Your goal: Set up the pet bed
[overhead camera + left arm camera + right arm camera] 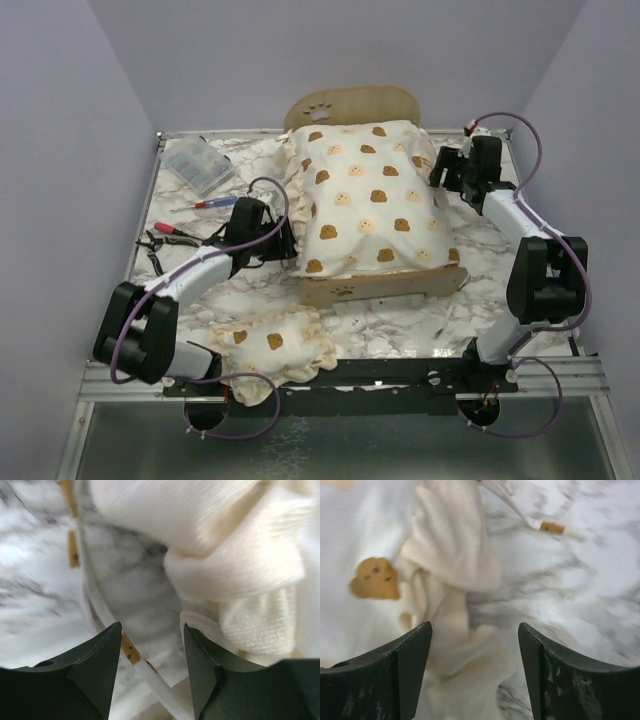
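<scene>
Both sets of jaws stood apart, gripping nothing. The left gripper (151, 630) sat at the left side of the pet bed (350, 103) and the right gripper (475, 627) at its far right side. Each faced the cream ruffle of the bear-print cushion (365, 200) lying on the bed. The bed stood mid-table, headboard at the far end. A small matching pillow (275, 342) lay near left on the marble table (480, 300).

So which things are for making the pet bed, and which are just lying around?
For the job:
light plywood pet bed frame with paw-print headboard
large cream bear-print ruffled cushion, lying on it
small matching bear-print pillow

Just lying about, left side:
clear plastic compartment box
red-and-blue pen-like tool
red-handled pliers
</scene>
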`<state>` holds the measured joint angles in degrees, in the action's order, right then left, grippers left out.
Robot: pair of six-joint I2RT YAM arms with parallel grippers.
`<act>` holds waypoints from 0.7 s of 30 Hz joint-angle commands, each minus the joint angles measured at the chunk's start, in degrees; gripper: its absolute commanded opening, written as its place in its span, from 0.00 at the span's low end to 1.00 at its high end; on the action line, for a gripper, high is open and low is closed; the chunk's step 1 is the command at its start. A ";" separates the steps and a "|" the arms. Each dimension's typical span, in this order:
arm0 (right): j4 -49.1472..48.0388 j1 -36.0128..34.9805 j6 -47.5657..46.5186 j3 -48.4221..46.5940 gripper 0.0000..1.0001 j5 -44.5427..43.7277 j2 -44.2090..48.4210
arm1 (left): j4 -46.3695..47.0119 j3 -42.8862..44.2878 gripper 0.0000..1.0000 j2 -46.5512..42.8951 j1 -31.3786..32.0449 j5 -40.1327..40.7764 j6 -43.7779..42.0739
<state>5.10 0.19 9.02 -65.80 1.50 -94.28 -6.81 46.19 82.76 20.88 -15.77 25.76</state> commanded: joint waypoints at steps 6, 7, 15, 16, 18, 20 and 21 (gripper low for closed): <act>7.58 -4.67 -2.81 -10.10 0.76 -3.01 1.09 | -6.91 -5.09 0.58 -20.93 2.97 8.10 4.68; 9.66 -4.67 -2.69 -10.13 0.77 -5.85 2.55 | -8.31 -4.29 0.58 -21.53 2.27 9.53 3.92; 23.92 -4.64 7.17 0.38 0.97 -21.32 21.15 | -13.28 2.56 0.58 -16.39 0.03 16.85 -2.20; 25.29 -4.67 8.81 2.76 1.00 -21.63 23.66 | -13.06 2.80 0.57 -15.29 0.03 16.02 -2.51; 28.35 -4.62 11.55 6.76 1.00 -21.79 28.32 | -12.63 2.74 0.56 -13.33 0.12 14.16 -3.10; 32.32 -4.66 13.96 9.71 1.00 -22.90 32.62 | -12.35 2.36 0.56 -12.11 0.32 12.75 -3.56; 34.47 -4.62 15.37 10.99 1.00 -24.50 35.34 | -12.21 2.14 0.56 -11.78 0.49 12.05 -3.67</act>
<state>27.44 -4.43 17.43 -60.01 -17.02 -64.27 -17.19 48.23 69.08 21.02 -2.15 24.38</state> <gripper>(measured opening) 0.998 0.563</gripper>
